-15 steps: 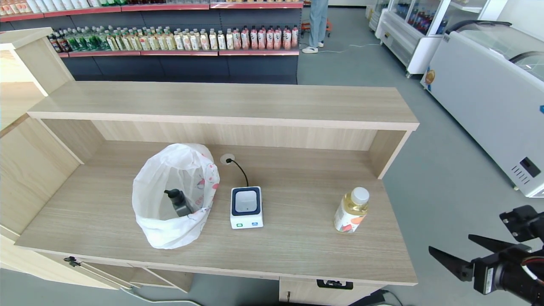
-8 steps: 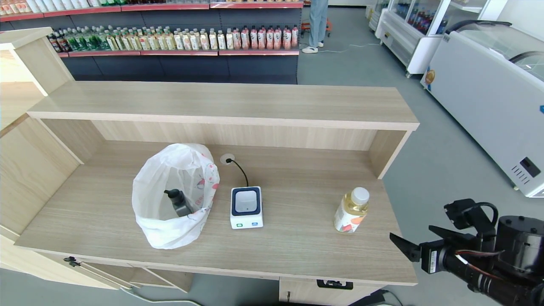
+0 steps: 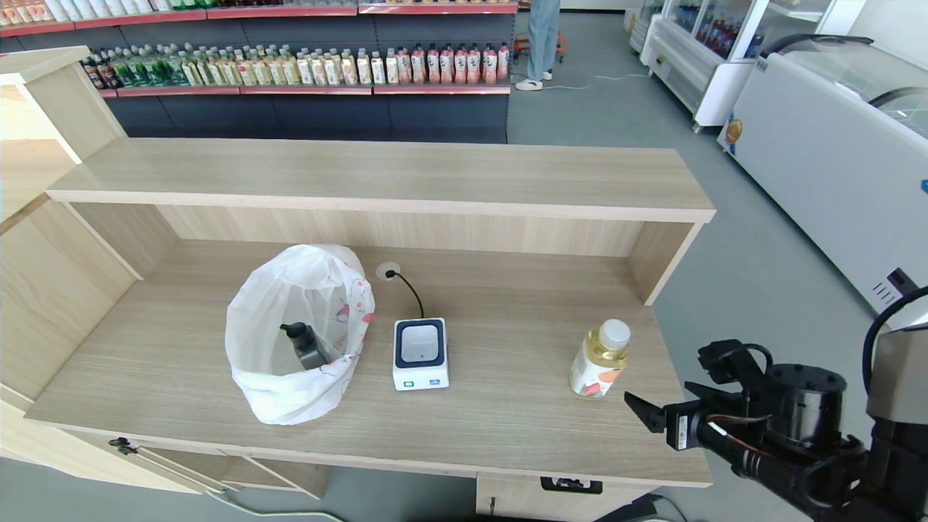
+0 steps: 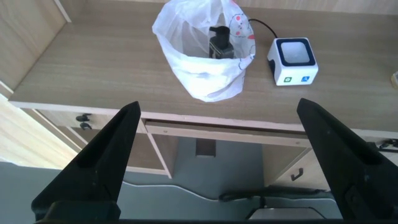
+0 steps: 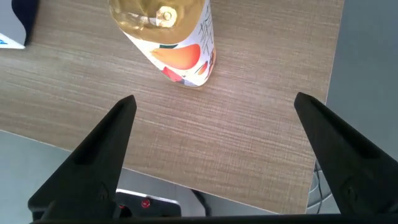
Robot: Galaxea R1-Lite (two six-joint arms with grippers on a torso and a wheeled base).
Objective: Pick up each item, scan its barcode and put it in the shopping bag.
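Matt wood-grain counter [image 3: 500, 341]; thin, seemingly plastic bag [image 3: 297, 330].

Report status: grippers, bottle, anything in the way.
Left gripper open, empty. Right gripper open, just short of the bottle, upright on counter. Nothing between them.

The lower part of the dark pump bottle [image 3: 308, 349] is hidden inside the shopping bag [image 3: 290, 399]. The right wrist view's edge cuts off the cap end of the drink bottle [image 5: 180, 53] and all but a corner of the scanner [image 5: 15, 22].
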